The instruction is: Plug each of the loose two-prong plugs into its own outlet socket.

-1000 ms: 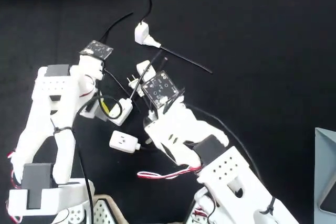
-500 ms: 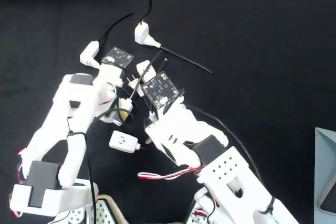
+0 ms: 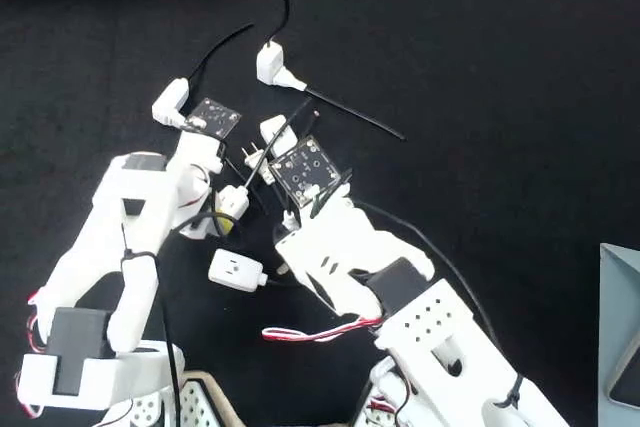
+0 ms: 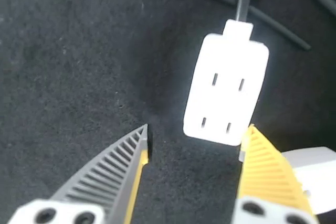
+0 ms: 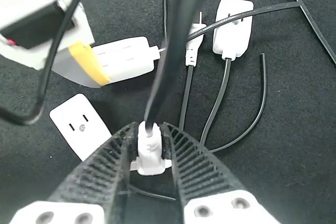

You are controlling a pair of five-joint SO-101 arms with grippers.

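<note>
Right wrist view: right pincer (image 5: 149,129) clamps a white plastic plug (image 5: 148,156) whose black cord (image 5: 173,40) may twist it askew; left pincer (image 4: 197,129) gapes empty by a white outlet block (image 4: 226,90).

A black tabletop (image 3: 520,97) is seen stretched across the whole scene. At its right edge a grey container (image 3: 618,287) is partly caught, with something dark glimpsed in its lower corner.

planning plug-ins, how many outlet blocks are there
5 outlet blocks: one at left gripper, one lying next to it, one past right gripper, one just beyond left gripper, one at upper middle with a plug in it; more may be hidden.
</note>
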